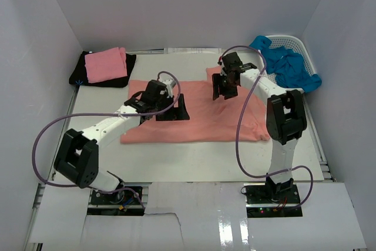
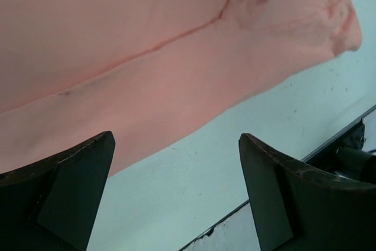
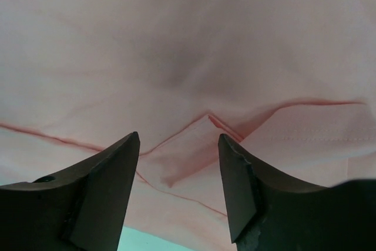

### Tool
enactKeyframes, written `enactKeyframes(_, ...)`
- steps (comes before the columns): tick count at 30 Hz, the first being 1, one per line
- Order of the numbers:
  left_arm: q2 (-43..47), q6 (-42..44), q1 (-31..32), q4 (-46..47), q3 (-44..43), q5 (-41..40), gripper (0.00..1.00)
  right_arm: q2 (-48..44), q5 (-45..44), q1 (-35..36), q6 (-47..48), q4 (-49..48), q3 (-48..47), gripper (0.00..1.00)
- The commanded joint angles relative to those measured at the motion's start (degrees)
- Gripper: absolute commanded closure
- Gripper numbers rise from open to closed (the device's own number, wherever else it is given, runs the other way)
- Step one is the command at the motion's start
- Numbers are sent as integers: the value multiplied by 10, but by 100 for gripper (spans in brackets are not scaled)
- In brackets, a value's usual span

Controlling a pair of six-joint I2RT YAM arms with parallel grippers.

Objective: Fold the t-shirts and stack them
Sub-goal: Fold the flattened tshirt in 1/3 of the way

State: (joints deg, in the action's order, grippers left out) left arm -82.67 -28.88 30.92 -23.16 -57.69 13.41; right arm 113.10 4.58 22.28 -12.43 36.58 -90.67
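Two hands low over the salmon-coral t-shirt [image 1: 200, 124], spread flat mid-desk [image 1: 194, 166]. Right hand [image 3: 179, 139] part open, straddling a raised crease near the far edge, not pinching. Left hand [image 2: 176, 139] wide open, empty, over the left part. Likely fold just starting; next, pinch cloth, lift, fold over. Far left, folded pink t-shirt [image 1: 106, 66] on black t-shirt [image 1: 79, 77]. Far right, white lattice basket [image 1: 294, 40] holding crumpled blue t-shirts [image 1: 291, 66].

no readable text, labels or signs

Salmon shirt [image 1: 205, 119], matt cloth, on smooth white table [image 1: 194, 163]; blue shirts [image 1: 291, 67], cloth, in plastic lattice basket [image 1: 295, 42].
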Motion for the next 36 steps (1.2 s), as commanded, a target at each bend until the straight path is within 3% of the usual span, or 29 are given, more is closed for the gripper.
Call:
enactKeyframes(1,-29,8,45,31,-18,46,3,21,-19,5,-8,25,-21,39)
enactKeyframes(4,-55,2,72,35,-33,40,3,15,-22,9,-11,25,-6,46)
enactKeyframes(11,-89,-2,92,47,-43,35,3,15,-40,11,-16,25,19,49)
enactKeyframes(16,-100,-1,99,50,-47,31,3,36,-43,11,-19,21,15,57)
enactKeyframes(27,-104,1,101,51,-31,23,3,68,-44,11,-24,3,18,57)
enactKeyframes(36,-112,-2,103,54,-28,26,3,67,-44,11,-26,-7,18,65)
